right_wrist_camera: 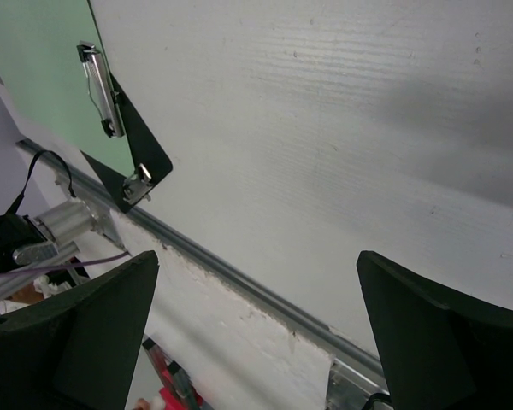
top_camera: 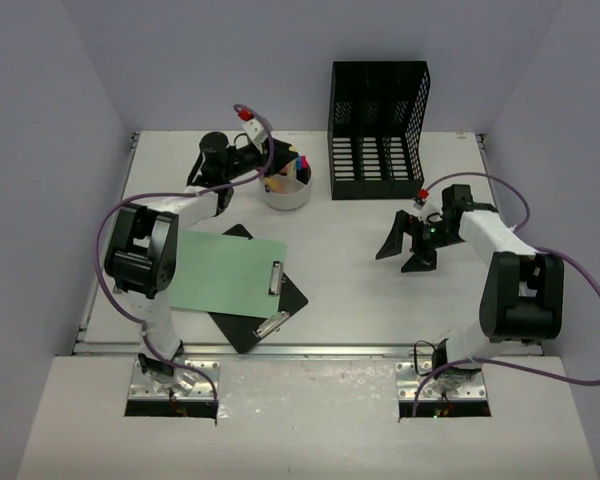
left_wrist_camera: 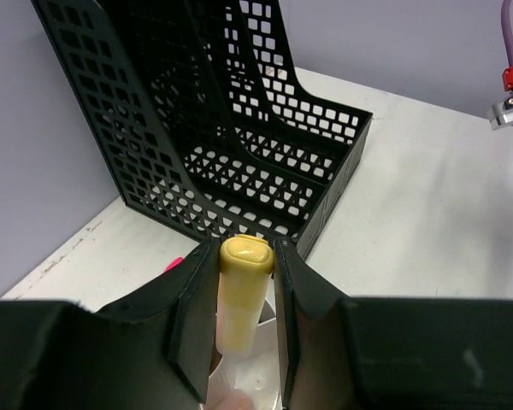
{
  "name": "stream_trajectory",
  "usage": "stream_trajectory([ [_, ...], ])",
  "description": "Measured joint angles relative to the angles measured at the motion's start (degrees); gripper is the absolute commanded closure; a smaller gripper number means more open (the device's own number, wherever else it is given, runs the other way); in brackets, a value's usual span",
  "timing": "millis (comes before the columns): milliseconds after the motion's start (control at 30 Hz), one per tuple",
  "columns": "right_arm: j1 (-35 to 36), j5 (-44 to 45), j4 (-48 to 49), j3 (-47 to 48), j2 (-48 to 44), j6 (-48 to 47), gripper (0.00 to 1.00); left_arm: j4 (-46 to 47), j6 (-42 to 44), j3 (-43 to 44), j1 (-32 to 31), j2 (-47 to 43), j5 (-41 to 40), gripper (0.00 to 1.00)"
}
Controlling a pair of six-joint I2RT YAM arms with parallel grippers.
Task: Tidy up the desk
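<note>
Left wrist: cylindrical marker [left_wrist_camera: 243, 295] (matte desk [left_wrist_camera: 427, 196])

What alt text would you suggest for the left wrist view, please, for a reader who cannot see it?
The left claw grips a yellow-capped marker between its two black fingers, with the cap pointing up. Beyond it, a black mesh file rack stands on the white desk, close to a pale wall.

plain pale lavender walls [top_camera: 280, 50] stand on three sides, evenly lit.
</note>
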Motion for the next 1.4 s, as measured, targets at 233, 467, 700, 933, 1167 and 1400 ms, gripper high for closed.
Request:
stream_trajectory([
  [233, 0.0, 0.15, -0.09, 0.66, 0.24, -0.04, 0.01, 0.98, 1.11, 0.11, 0.37, 0.55, 0.02, 0.96],
  [467, 0.0, 0.17, -0.15, 0.76, 0.26, -0.04, 0.01, 1.75, 0.76, 0.07, 0.39, 0.74, 0.11, 0.95],
  [700, 0.0, 0.2, -0.22, 0.76, 0.28, -0.07, 0.01, 5.38, -0.22, -2.21, 0.66, 0.57, 0.81, 0.97],
  [933, 0.0, 0.17, -0.2, 0.76, 0.5, -0.04, 0.01, 6.84, -0.17, -4.28, 0.68, -0.55, 1.29, 0.97],
  [1167, 0.0, 0.15, -0.2, 0.76, 0.5, -0.04, 0.01, 6.91, -0.02, -5.42, 0.68, -1.38, 1.7, 0.98],
  [1400, 0.0, 0.15, -0.2, 0.74, 0.5, -0.04, 0.01, 2.34, 0.22, -7.37, 0.79, -1.57, 2.08, 0.98],
])
